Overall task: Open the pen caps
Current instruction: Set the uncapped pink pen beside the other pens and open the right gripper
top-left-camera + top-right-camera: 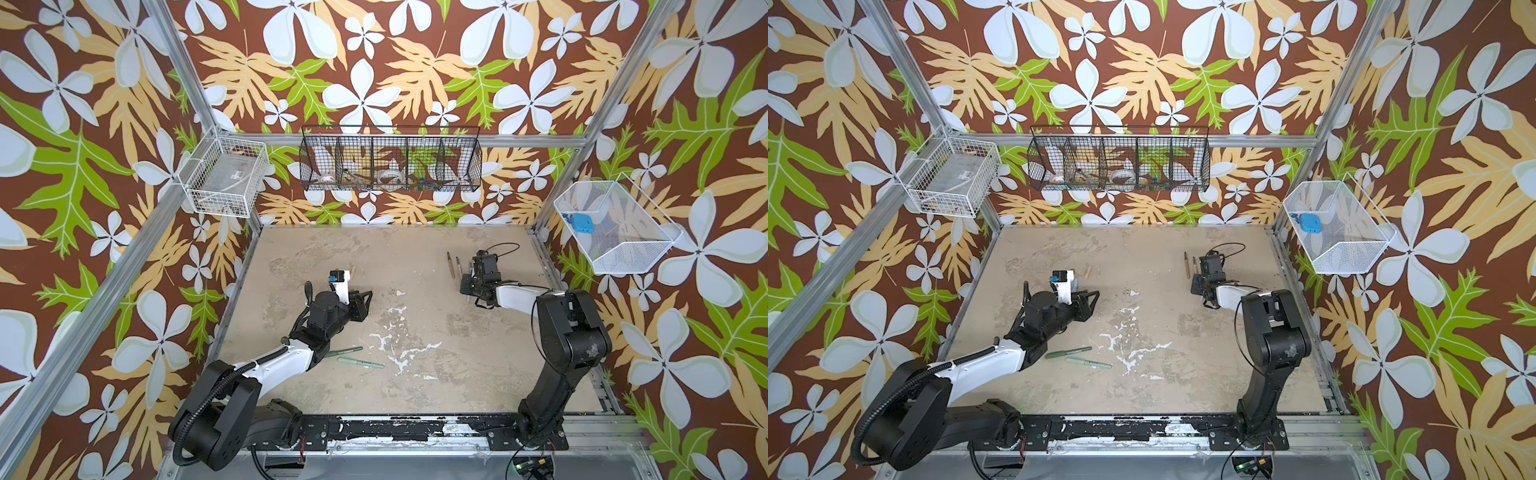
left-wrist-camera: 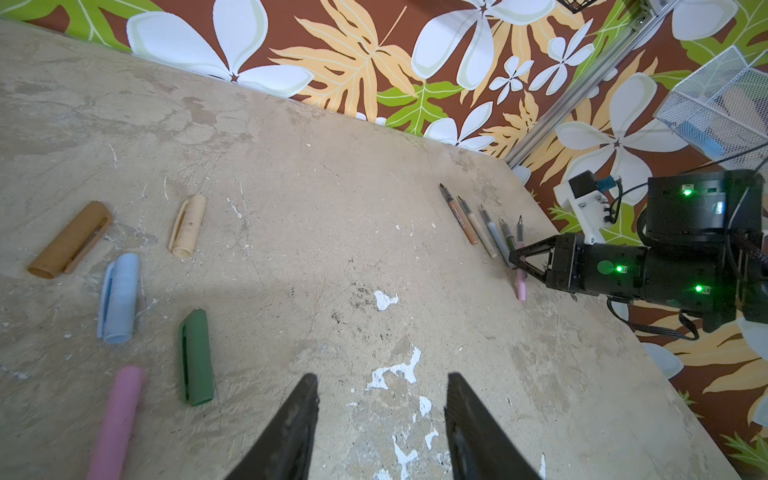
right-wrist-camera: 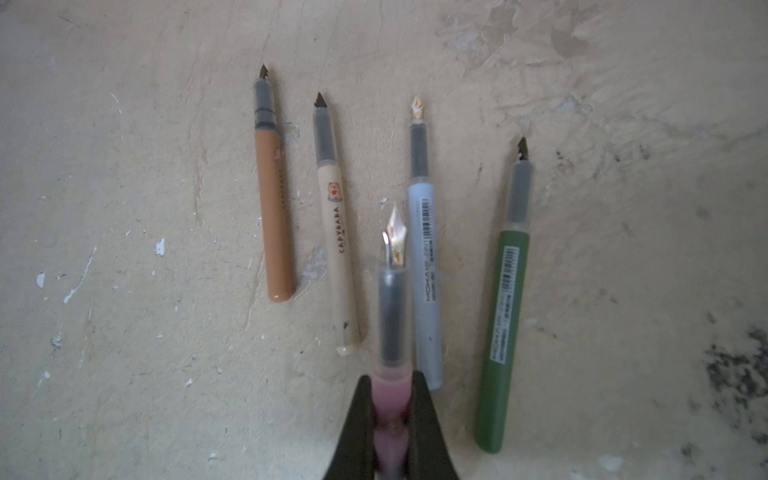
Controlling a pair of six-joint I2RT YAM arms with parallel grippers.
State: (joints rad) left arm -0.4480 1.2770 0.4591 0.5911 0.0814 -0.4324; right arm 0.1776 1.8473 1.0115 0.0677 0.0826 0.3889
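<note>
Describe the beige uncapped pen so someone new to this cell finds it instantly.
At the back right of the table, just by the right gripper, uncapped pens lie side by side in a row. The beige pen lies between the brown pen and the light blue pen. Only it has CAPYBARA printed along its barrel, with a small animal picture.

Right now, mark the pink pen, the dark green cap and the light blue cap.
pink pen (image 3: 392, 320): right wrist view, on the grey grip section behind the nib.
dark green cap (image 2: 197, 357): left wrist view, middle of its barrel.
light blue cap (image 2: 123, 297): left wrist view, middle of its barrel, beside the clip.
</note>
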